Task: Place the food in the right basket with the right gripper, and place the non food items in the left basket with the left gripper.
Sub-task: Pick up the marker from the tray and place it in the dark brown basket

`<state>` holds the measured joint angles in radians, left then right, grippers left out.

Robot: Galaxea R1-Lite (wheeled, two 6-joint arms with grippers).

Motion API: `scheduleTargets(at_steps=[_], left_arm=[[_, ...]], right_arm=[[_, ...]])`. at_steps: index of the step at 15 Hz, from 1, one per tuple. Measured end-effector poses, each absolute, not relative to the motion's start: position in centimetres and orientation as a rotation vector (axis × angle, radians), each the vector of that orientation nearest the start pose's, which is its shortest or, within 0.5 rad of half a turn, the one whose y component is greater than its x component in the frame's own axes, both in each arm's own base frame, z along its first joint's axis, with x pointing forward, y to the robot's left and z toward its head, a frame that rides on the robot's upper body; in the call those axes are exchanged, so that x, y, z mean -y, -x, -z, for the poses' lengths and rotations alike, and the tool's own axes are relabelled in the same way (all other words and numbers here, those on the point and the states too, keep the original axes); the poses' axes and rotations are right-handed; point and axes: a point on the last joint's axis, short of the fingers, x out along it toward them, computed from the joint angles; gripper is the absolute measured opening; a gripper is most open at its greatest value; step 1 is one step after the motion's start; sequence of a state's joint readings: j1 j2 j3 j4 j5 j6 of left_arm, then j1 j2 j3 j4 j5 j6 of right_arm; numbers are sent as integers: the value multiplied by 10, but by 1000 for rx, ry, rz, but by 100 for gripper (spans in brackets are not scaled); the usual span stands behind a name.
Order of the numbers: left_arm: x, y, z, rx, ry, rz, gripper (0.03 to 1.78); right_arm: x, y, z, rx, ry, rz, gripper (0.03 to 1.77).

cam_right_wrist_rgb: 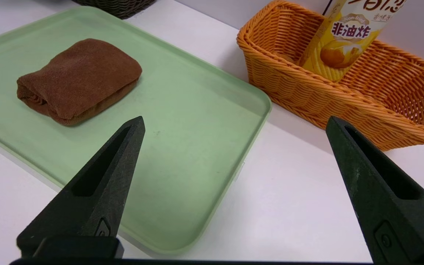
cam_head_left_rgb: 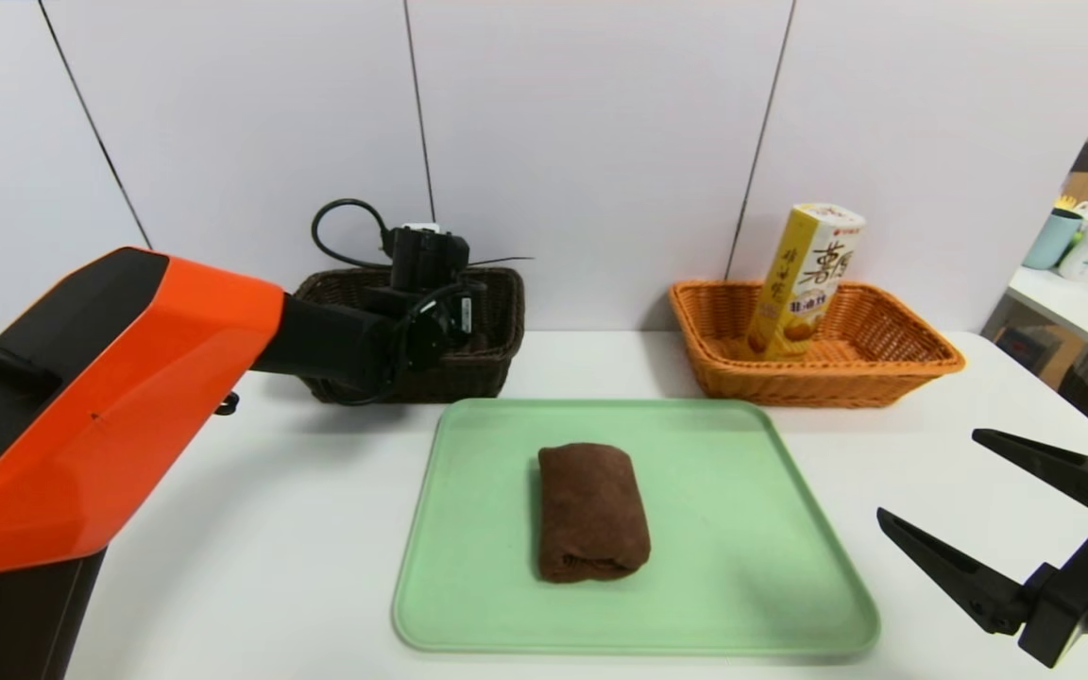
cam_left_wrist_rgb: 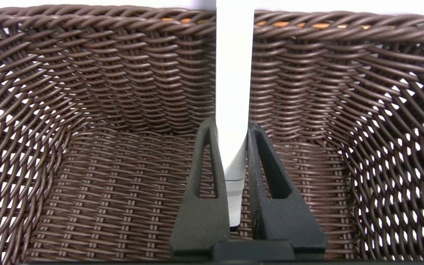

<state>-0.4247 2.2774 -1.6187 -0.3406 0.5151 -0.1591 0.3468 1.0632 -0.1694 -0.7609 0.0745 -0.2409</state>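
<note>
A: Left hand [cam_left_wrist_rgb: 232, 125] is inside the dark left basket [cam_left_wrist_rgb: 87, 176], fingers clamped on the white marker pen [cam_left_wrist_rgb: 234, 73]. The pen runs crosswise through the grip, its black tip barely showing at the near end, basket floor just below it.

B: And the right hand [cam_right_wrist_rgb: 234, 125]?

A: Parked fairly high over the tabletop [cam_right_wrist_rgb: 289, 206], fingers wide apart, nothing between them. The green tray [cam_right_wrist_rgb: 204, 110] is just ahead of it and the orange right basket [cam_right_wrist_rgb: 344, 106] ahead on its other side.

B: Food?

A: The yellow snack box [cam_head_left_rgb: 804, 283] already stands tilted in the orange basket. The brown rolled towel [cam_head_left_rgb: 591, 510] lies on the tray, well apart from the left hand and untouched.

B: Handling notes?

A: The pen looks light, stiff and smooth, so it would likely slip or swivel if the pinch is off-centre; mid-barrel hold seems fine for a short drop. The towel looks soft and squashy with little slip. Best taken across the middle of the roll, from above, so that the layers stay bundled.
</note>
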Motion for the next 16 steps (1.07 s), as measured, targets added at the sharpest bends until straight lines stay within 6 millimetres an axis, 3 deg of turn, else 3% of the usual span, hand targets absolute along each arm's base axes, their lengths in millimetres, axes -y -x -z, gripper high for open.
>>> scheduleTargets(at_steps=[5,16], left_arm=[[185,-436,-149,-279,16,-101,21],[180,-430,-167,-251,36,-98,21]], right_arm=[[-47,-118,-158,-95,259,-445,169],[-48,-121,-158,-103,260,-449,169]])
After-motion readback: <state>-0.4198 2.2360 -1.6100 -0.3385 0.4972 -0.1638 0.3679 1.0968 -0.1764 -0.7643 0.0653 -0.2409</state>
